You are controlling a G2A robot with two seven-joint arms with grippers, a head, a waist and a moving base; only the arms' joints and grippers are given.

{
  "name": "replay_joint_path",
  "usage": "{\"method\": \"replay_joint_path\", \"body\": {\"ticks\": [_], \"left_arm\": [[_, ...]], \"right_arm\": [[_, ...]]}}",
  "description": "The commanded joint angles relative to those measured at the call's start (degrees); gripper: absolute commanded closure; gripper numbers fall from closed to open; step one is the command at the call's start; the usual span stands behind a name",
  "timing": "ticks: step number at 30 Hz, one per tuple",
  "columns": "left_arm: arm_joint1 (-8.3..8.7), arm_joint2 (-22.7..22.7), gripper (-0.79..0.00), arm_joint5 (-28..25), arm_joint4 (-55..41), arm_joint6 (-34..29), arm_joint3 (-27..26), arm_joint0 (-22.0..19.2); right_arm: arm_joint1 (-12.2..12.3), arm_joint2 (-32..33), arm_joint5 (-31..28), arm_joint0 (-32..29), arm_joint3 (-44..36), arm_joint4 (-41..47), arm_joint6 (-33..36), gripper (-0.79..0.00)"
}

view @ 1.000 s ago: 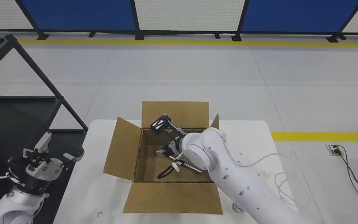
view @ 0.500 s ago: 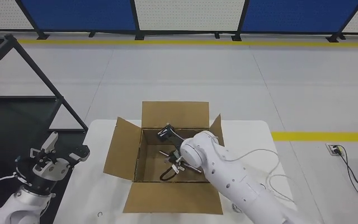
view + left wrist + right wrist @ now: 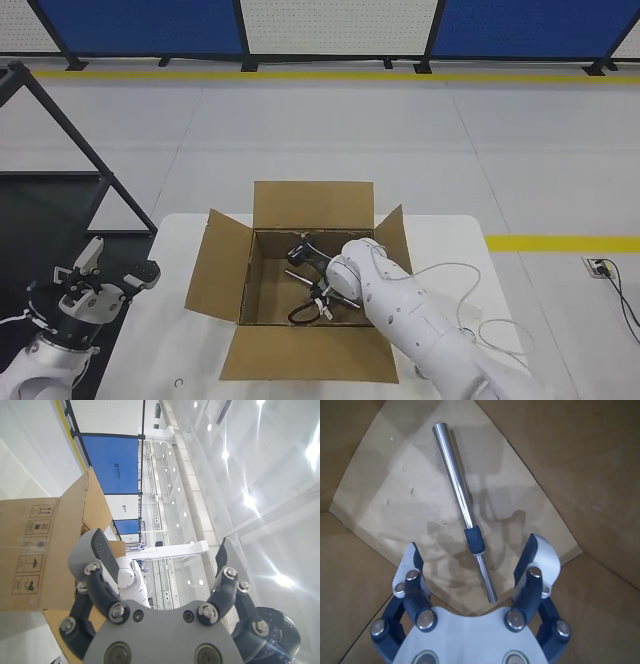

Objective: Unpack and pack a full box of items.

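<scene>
My right gripper (image 3: 473,550) has come down into the open cardboard box (image 3: 382,505) over the last second. Seen from above, the wrist that sat near the back rim a moment ago is now well inside the walls. I read this as the approach for a pick: unpacking is under way, and nothing is grasped yet. The fingers are spread wide, one on each side of a metal rod (image 3: 456,482). They do not seem to touch it, though the wrist view cannot tell me how high above it they hang.

The rod lies flat on the floor of the box, aslant to the walls. Its near end is between the fingers and the rest runs away across the floor. It is a straight, polished, mirror-bright tube with a dark band wrapped round it nearer the gripper end. Being smooth and round, it will likely roll or slip unless gripped squarely.

Farther off, my left gripper (image 3: 95,285) has shifted a little. It hangs off the edge of the table (image 3: 170,320), well apart from the box, fingers spread, holding nothing.
</scene>
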Motion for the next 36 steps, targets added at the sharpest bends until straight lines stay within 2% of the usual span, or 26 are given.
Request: {"method": "replay_joint_path", "body": {"ticks": [1,2,3,14,20,22,30,31,33,34,36], "left_arm": [[0.00,0.00,-0.785,0.00,0.00,0.00,0.00,0.00],[0.00,0.00,-0.785,0.00,0.00,0.00,0.00,0.00],[0.00,0.00,-0.785,0.00,0.00,0.00,0.00,0.00],[0.00,0.00,-0.785,0.00,0.00,0.00,0.00,0.00],[0.00,0.00,-0.785,0.00,0.00,0.00,0.00,0.00],[0.00,0.00,-0.785,0.00,0.00,0.00,0.00,0.00],[0.00,0.00,-0.785,0.00,0.00,0.00,0.00,0.00],[0.00,0.00,-0.785,0.00,0.00,0.00,0.00,0.00],[0.00,0.00,-0.785,0.00,0.00,0.00,0.00,0.00],[0.00,0.00,-0.785,0.00,0.00,0.00,0.00,0.00],[0.00,0.00,-0.785,0.00,0.00,0.00,0.00,0.00]], "right_arm": [[-0.76,-0.49,0.22,-0.02,0.90,-0.03,-0.24,-0.434],[-1.14,-0.81,0.32,0.06,1.49,-0.28,-0.16,-0.391],[-1.52,-1.02,0.37,0.14,2.02,-0.33,-0.27,-0.382],[-4.66,-1.65,0.19,1.71,9.00,-0.28,-1.55,-0.357],[-5.98,-1.84,-0.50,2.44,11.64,-0.54,-1.57,-0.280],[-6.38,-1.96,-0.64,2.65,12.37,-0.83,-1.48,-0.225],[-7.92,-2.30,-0.92,3.25,14.71,-1.66,-0.82,-0.222],[-8.10,-2.28,-0.93,3.33,15.00,-1.67,-0.72,-0.203],[-8.41,-2.24,-1.00,3.52,15.60,-1.72,-0.72,-0.034],[-8.55,-2.22,-1.04,3.61,15.85,-1.75,-0.74,0.000],[-8.81,-2.14,-1.13,3.86,16.30,-1.78,-0.75,0.000]]}}
